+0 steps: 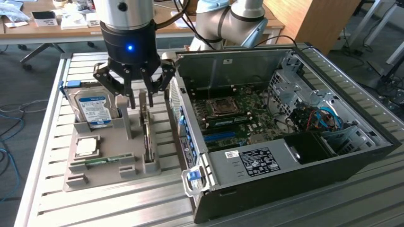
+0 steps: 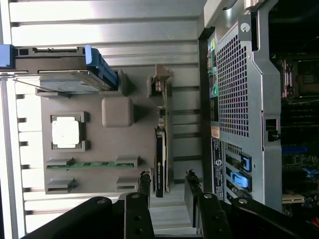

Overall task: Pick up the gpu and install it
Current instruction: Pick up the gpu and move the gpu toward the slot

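Gpu (image 1: 146,130) stands on its edge in a slot of the grey tray (image 1: 94,177), right beneath my gripper (image 1: 141,98). Its near end lies below my spread fingers (image 2: 144,190). My jaws are released and hold nothing. My arm points straight down over the tray, between the hard drive (image 1: 94,109) and the open computer case (image 1: 353,156).

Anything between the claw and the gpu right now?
Nothing visible. The claw is open above the gpu, which stands on edge in its slot of the gray tray. The hard drive stands apart from it, toward the exterior view's left.
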You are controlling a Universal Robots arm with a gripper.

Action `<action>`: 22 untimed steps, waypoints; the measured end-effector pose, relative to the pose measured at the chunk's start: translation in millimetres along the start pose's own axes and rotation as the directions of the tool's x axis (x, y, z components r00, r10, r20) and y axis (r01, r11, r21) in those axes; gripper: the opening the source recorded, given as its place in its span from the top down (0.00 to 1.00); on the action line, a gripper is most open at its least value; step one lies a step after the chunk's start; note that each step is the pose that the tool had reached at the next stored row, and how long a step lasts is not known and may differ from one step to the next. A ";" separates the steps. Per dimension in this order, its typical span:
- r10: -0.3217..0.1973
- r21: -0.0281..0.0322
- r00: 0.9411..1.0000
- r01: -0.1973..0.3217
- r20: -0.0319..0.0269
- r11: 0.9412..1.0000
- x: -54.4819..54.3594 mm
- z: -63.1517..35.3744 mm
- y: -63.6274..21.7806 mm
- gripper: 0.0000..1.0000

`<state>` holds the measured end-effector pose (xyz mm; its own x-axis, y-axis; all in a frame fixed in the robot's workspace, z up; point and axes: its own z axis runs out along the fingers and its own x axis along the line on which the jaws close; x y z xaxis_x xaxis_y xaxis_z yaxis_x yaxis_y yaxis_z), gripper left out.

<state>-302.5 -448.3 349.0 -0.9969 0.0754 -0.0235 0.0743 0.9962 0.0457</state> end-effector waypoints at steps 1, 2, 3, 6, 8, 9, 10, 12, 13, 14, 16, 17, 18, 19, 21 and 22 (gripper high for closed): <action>0.000 0.000 1.000 0.000 0.000 1.000 0.0 0.3 0.0 0.58; 0.000 0.000 1.000 0.000 0.000 1.000 0.0 0.4 0.0 0.58; 0.000 0.000 1.000 0.000 0.000 1.000 0.0 0.3 0.0 0.58; 0.000 0.000 1.000 0.000 0.000 1.000 0.0 0.4 0.0 0.58; 0.000 0.000 1.000 0.000 0.000 1.000 0.0 1.0 0.0 0.58; 0.000 0.000 1.000 0.000 0.000 1.000 0.0 1.8 -0.1 0.58; 0.000 0.000 1.000 0.000 0.000 1.000 0.1 2.6 -0.1 0.58; 0.000 0.000 1.000 0.000 0.000 1.000 0.1 4.5 -0.2 0.58; 0.000 0.000 1.000 0.000 0.000 1.000 0.1 5.2 -0.3 0.58; 0.000 0.000 1.000 0.000 0.000 1.000 0.2 5.5 -0.3 0.58; 0.000 0.000 1.000 0.000 0.000 1.000 0.2 5.5 -0.3 0.58; 0.000 0.000 1.000 0.000 0.000 1.000 0.2 5.5 -0.3 0.58; 0.000 0.000 1.000 0.000 0.000 1.000 0.2 5.6 -0.3 0.58; 0.000 0.000 1.000 0.000 0.000 1.000 0.2 5.8 -0.3 0.58; 0.000 0.000 1.000 0.000 0.000 1.000 0.2 7.8 -0.4 0.58; 0.000 0.000 1.000 0.000 0.000 1.000 0.2 9.4 -0.4 0.58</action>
<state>-302.6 -448.3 339.6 -0.9969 0.0754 -0.0233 0.0743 0.9962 0.0460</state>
